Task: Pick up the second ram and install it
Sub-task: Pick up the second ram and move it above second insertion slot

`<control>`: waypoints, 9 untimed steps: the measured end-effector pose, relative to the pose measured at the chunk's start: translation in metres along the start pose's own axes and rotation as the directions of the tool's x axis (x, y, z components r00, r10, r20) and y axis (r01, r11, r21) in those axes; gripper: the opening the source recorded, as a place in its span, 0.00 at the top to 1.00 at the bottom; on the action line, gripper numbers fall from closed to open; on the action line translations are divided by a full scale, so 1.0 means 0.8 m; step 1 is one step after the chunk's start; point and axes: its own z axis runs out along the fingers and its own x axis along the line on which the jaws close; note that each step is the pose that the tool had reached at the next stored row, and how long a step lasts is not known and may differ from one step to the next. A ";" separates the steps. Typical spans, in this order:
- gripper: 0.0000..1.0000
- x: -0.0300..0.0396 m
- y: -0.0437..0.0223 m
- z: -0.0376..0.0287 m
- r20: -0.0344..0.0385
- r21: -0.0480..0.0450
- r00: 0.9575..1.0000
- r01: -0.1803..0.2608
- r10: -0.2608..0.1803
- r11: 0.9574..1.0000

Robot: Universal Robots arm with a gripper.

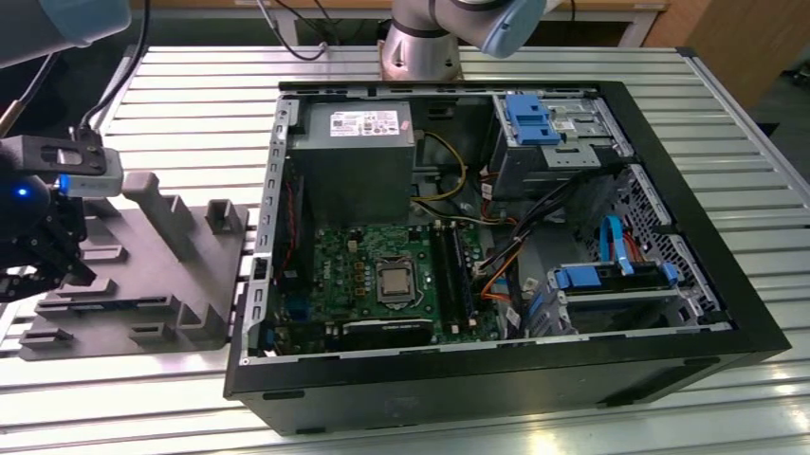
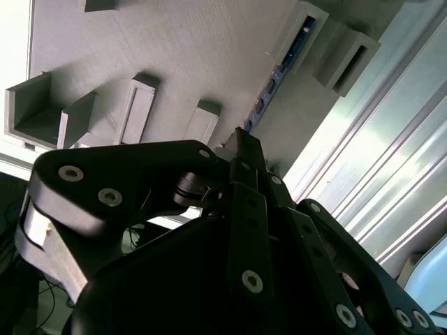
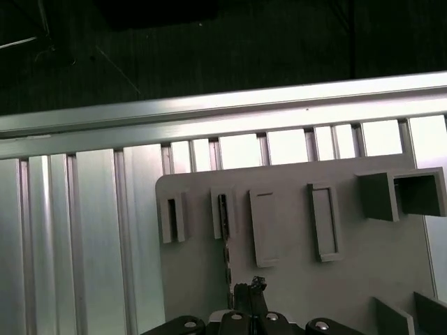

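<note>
between grey plastic slots (image 3: 215, 216) stands the thin second ram (image 2: 278, 72).

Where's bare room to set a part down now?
Bare slatted table between the gray fixture and the arm's base, and the strip at the exterior view's right of the computer case. Crowded: the fixture under the gripper, inside the case.

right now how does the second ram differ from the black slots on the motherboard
Place: the second ram stands on edge in the grey holder plate, outside the computer case; the black slots sit on the green motherboard inside it.
Colour: the ram shows dark blue in the second wrist view; the slots are black.
Both are long and narrow.
</note>
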 end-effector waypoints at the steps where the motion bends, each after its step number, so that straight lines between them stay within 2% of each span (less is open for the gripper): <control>1: 0.89 0.0002 -0.0002 0.0007 0.000 0.000 1.000 0.002 -0.002 1.000; 9: 0.89 0.0038 -0.0012 0.0049 -0.001 -0.001 1.000 0.029 -0.029 1.000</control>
